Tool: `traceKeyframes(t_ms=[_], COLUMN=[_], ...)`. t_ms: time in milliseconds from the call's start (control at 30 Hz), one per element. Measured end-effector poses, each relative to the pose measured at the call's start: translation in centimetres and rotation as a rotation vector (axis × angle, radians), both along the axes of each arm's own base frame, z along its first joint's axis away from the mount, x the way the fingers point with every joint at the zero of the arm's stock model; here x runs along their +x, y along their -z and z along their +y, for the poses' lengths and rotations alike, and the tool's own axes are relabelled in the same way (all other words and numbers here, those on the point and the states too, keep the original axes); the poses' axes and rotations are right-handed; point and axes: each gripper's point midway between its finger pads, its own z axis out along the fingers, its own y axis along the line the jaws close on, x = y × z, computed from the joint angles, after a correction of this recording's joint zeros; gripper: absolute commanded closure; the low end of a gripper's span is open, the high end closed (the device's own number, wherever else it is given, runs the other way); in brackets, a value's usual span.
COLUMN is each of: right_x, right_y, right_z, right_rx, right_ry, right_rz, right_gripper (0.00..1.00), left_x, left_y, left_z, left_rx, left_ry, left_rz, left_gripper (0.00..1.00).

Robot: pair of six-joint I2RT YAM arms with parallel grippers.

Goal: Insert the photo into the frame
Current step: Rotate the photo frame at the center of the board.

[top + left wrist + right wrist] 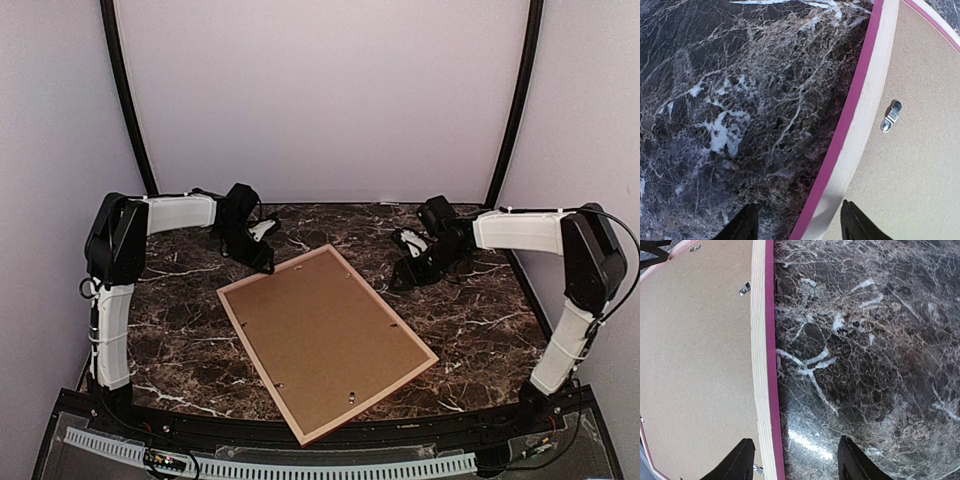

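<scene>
The frame (pixel 258 362) lies face down in the middle of the marble table, its pink outer face and light wood side showing along the rim (pixel 866 115) (pixel 761 365). A plain brown backing board (pixel 325 340) fills it. The photo is hidden. My left gripper (pixel 264 263) (pixel 799 226) is open at the middle of the frame's far left edge, one finger over the marble and one over the backing, with the rim between them untouched. My right gripper (pixel 401 282) (pixel 796 464) is open at the far right edge and straddles the rim the same way.
Small metal turn clips (pixel 890 116) (pixel 744 288) sit on the backing board (pixel 920 150) near the rim. The frame's near corner reaches the table's front edge (pixel 300 440). Dark marble (pixel 180 340) lies on both sides, and grey walls close in the back.
</scene>
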Motion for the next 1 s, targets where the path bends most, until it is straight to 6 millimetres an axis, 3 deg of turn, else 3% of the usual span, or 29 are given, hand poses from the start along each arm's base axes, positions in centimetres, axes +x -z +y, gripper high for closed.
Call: traceKeyframes(t_ms=[300, 700, 1000], right_x=[-1.9, -4.5, -8.0], right_y=[0.2, -2.7, -1.8], right_z=[-1.3, -3.2, -5.5], right_rx=[0.01, 0.081, 0.108], right_ry=[0.079, 0.23, 0.362], right_rz=[0.025, 0.001, 0.045], right_gripper=[0.41, 0.37, 0.33], left_x=[-0.8, -0.9, -1.3], left_y=[0.0, 0.6, 0.8], left_z=[-0.5, -0.5, -0.3], left_rx=[-0.026, 0.037, 0.037], left_ry=[0.006, -0.019, -0.097], left_rz=[0.035, 0.021, 0.025], left_gripper=[0.55, 0.84, 0.95])
